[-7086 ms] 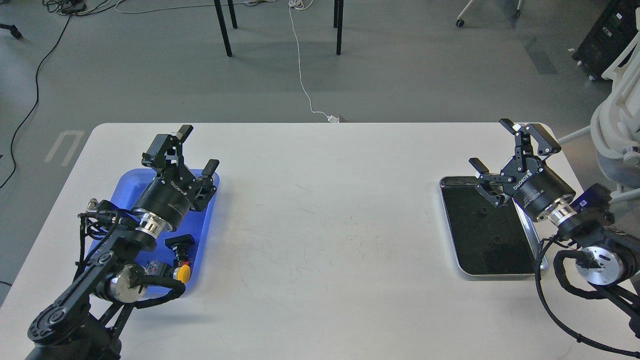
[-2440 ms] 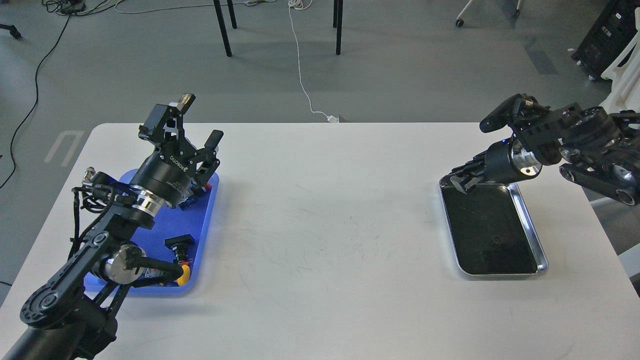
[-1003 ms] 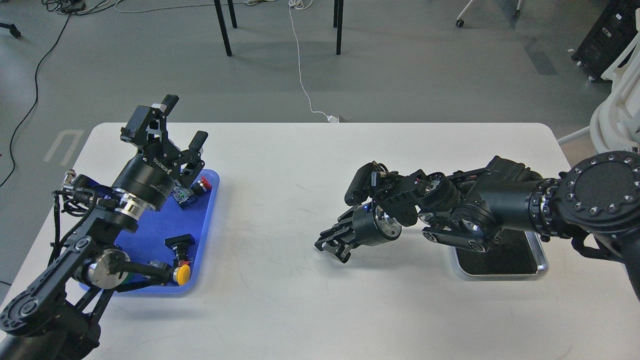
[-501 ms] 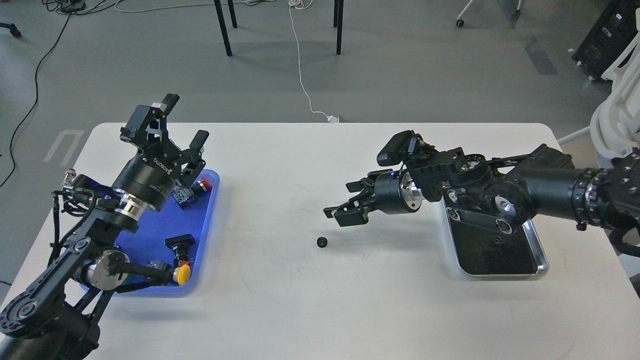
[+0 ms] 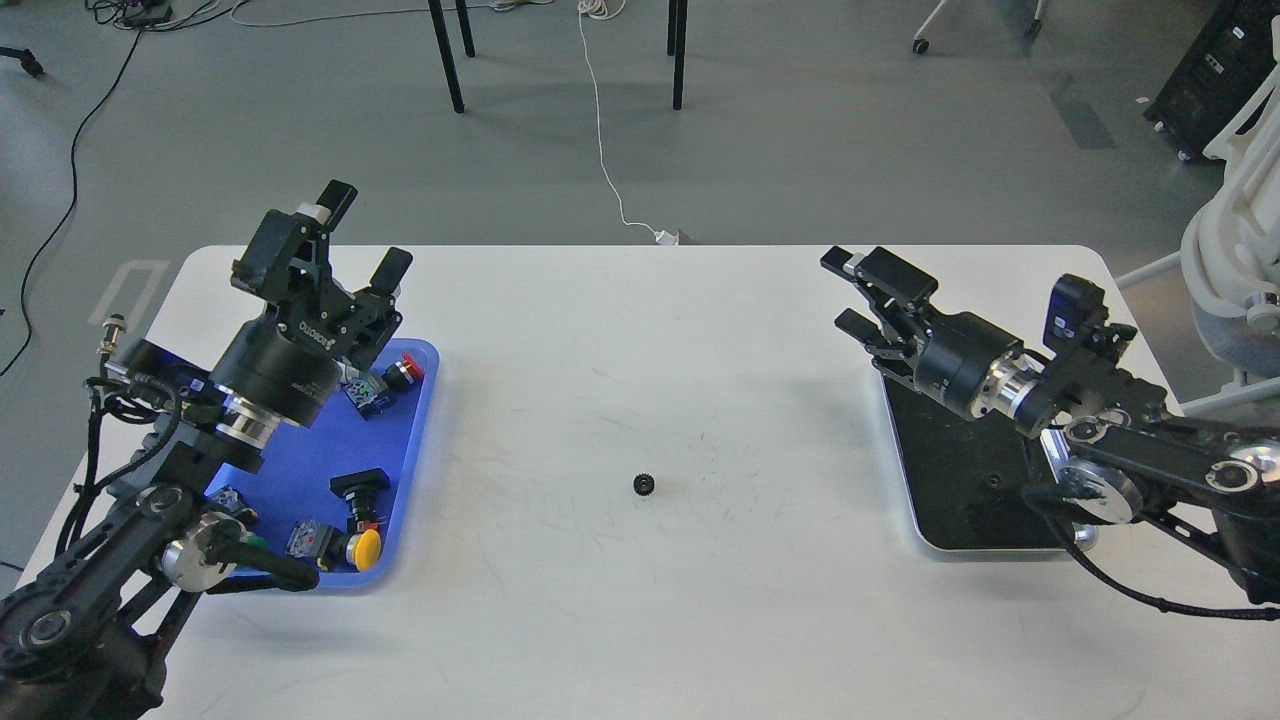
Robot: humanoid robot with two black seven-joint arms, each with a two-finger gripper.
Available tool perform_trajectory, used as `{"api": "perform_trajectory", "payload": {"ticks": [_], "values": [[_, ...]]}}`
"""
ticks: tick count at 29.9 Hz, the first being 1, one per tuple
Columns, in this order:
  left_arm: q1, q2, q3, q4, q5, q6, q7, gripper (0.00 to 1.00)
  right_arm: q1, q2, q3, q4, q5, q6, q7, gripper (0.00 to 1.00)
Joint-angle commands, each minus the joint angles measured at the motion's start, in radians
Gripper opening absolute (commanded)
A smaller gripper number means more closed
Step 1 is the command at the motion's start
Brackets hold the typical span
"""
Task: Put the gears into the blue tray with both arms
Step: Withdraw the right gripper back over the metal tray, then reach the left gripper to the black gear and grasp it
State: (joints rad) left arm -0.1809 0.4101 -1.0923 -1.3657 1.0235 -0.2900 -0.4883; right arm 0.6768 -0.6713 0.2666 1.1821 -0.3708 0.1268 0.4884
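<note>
One small black gear [image 5: 644,485] lies alone on the white table, midway between the two trays. Another gear [image 5: 992,482] shows faintly on the black lining of the silver tray. The blue tray [image 5: 330,440] is at the left and holds push-button switches. My left gripper [image 5: 365,232] hangs open above the tray's far end, holding nothing. My right gripper [image 5: 842,290] is open and empty above the far left corner of the silver tray, well to the right of the table gear.
The silver-rimmed tray [image 5: 950,450] with black lining stands at the right, partly under my right arm. Switches with a red cap [image 5: 404,370] and a yellow cap [image 5: 366,547] lie in the blue tray. A white chair [image 5: 1235,250] stands beyond the table's right edge.
</note>
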Motion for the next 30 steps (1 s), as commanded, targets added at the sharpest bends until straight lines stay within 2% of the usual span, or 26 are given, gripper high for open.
{"api": "perform_trajectory", "payload": {"ticks": [1,5,9,13,17,23,27,30], "values": [[-0.017,0.015,0.064,-0.026,0.205,-0.001,0.000,0.98,-0.144,-0.014,0.140,-0.009,0.130,0.180,0.000,0.99],[-0.095,0.039,0.187,-0.076,0.458,-0.001,0.000,0.98,-0.218,-0.016,0.184,-0.018,0.251,0.281,0.000,0.99],[-0.247,0.079,0.355,-0.081,0.726,-0.003,0.000,0.98,-0.238,-0.014,0.178,-0.042,0.254,0.295,0.000,0.99],[-0.435,0.098,0.560,-0.030,0.987,-0.015,0.000,0.98,-0.250,-0.014,0.184,-0.047,0.254,0.293,0.000,0.99],[-0.541,0.041,0.652,0.080,1.158,-0.006,0.000,0.98,-0.252,-0.014,0.174,-0.061,0.257,0.292,0.000,0.99],[-0.679,-0.057,0.819,0.209,1.158,0.008,0.000,0.97,-0.264,-0.007,0.175,-0.062,0.259,0.284,0.000,0.99],[-0.700,-0.105,0.905,0.260,1.158,0.018,0.000,0.96,-0.264,-0.007,0.183,-0.071,0.259,0.284,0.000,0.99],[-0.700,-0.140,0.914,0.302,1.158,0.022,0.000,0.92,-0.264,-0.005,0.183,-0.076,0.259,0.284,0.000,0.99]]}}
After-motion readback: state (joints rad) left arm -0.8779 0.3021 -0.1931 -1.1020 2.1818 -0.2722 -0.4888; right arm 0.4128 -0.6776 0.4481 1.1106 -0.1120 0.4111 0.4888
